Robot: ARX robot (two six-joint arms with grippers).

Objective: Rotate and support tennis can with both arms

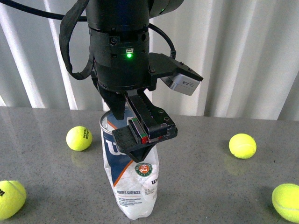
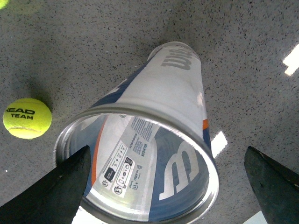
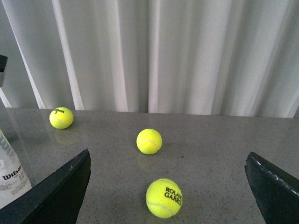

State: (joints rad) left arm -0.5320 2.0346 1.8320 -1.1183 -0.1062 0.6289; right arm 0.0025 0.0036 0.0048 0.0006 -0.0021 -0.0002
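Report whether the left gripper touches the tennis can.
Cannot tell. Left wrist view: one finger of the left gripper overlaps the rim of the tennis can, the other stands clear; no view shows contact or gap plainly.

Bright even light, soft shadows, glare on table (image 2: 290, 59), sharp

The tennis can (image 1: 133, 182) is clear, glossy plastic with a smooth printed label, and its rim (image 2: 140, 108) is bright, polished metal. The desk (image 1: 205, 186) looks like grey speckled stone with a soft sheen that catches the light. The tennis balls (image 3: 149, 141) are fuzzy felt. The curtain (image 3: 187, 56) is white matt cloth. The left arm (image 1: 119, 51) has a black, slightly glossy casing; the left pincer (image 2: 168, 148) is matt black.
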